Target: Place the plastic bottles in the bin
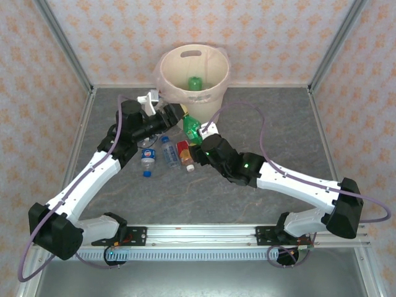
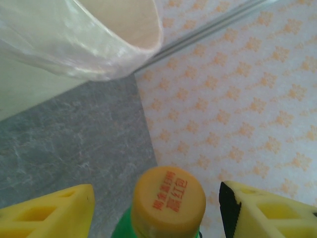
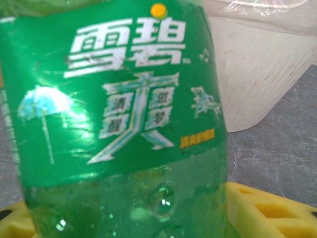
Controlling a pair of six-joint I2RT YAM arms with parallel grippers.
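Just beside bin (image 3: 247, 74), green bottle (image 3: 119, 124), inside right gripper (image 3: 138, 218)

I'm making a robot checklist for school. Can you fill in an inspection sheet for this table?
Surface: grey stone-look tabletop.
Job's things: cream bin at the far edge, a green bottle inside; an orange-capped green bottle in front of it; blue-capped bottle, blue-labelled bottle and red-labelled bottle lying on the tabletop.
Clutter: nothing seen.
Tools: right tool shut on the orange-capped green bottle's body; left tool open around its cap, not touching.
Cables: purple cables loop from both arms.
Surroundings: patterned walls, metal frame posts.
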